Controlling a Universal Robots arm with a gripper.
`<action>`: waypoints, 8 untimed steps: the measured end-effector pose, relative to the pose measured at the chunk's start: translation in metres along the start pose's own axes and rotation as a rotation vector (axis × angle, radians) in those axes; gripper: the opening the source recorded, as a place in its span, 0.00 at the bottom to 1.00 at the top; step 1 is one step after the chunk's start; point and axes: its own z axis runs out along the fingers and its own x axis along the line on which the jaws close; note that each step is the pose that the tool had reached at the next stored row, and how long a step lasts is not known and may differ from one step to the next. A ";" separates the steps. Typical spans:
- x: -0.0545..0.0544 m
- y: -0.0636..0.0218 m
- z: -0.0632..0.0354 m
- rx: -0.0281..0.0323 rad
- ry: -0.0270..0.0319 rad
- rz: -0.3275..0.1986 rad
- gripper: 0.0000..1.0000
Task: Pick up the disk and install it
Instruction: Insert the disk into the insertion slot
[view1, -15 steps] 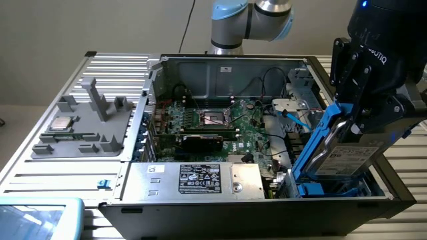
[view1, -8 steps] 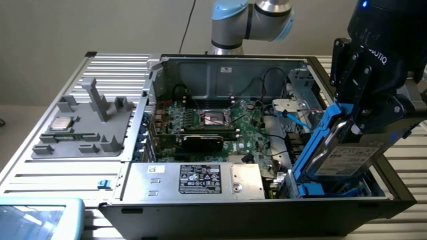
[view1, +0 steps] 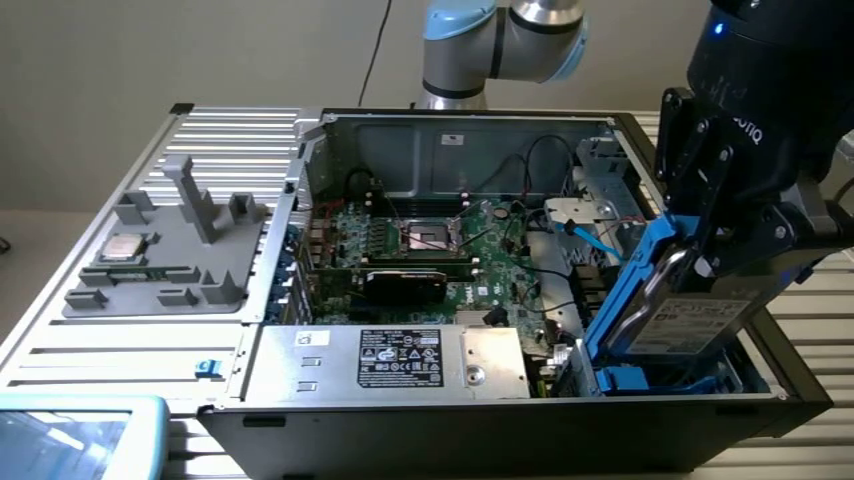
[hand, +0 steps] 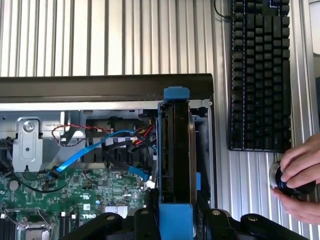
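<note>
The disk (view1: 683, 322) is dull silver-grey metal with a white paper label, framed by bright blue plastic rails (view1: 627, 290) that are smooth and faintly glossy. The gripper (view1: 694, 272) looks like matt black plastic or coated metal. The computer case (view1: 534, 425) is matt black outside and bare grey sheet metal within. The power supply (view1: 334, 355) is plain silver metal. The table (view1: 107, 355) is ribbed aluminium with a satin sheen — the keyboard (hand: 260, 75) on it is matt black plastic.
</note>
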 end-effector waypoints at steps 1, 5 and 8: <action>0.000 -0.0001 0.0012 0.0000 0.0000 0.000 0.37; 0.000 -0.0007 0.0070 0.0000 0.0002 0.000 0.37; 0.000 -0.0012 0.0123 0.0000 0.0001 0.000 0.37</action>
